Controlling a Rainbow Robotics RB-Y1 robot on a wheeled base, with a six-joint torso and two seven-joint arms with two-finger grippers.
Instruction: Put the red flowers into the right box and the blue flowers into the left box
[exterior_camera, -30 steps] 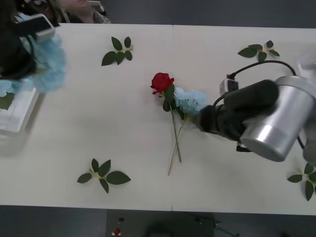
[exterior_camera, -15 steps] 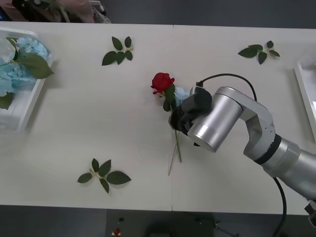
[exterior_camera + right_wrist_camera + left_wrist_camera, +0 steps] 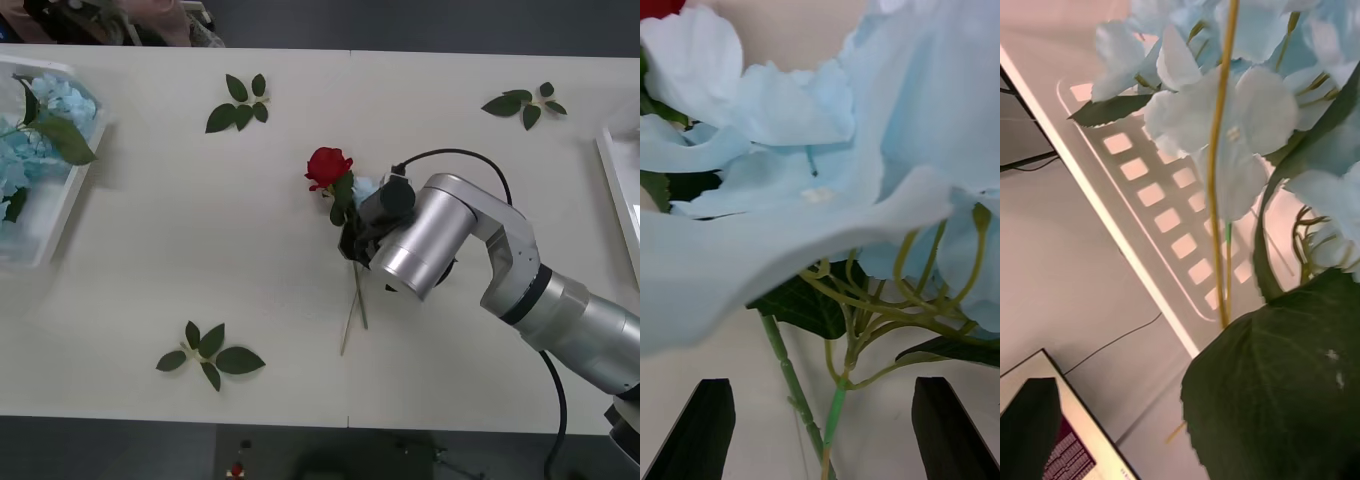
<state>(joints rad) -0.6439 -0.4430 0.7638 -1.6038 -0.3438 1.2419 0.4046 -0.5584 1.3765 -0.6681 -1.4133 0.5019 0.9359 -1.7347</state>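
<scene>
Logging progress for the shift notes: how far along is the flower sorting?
Done: blue flowers lie in the left box. In hand: the right gripper, open, straddles the stem of the blue flower mid-table. Left: that flower and the red rose beside it; the right box awaits.

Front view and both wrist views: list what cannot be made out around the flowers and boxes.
- Front view: the silver right arm covers the right gripper and most of the pale-blue hydrangea head beside the red rose.
- Front view: the white right box is cut by the edge.
- Left wrist view: whether the left gripper holds anything.
</scene>
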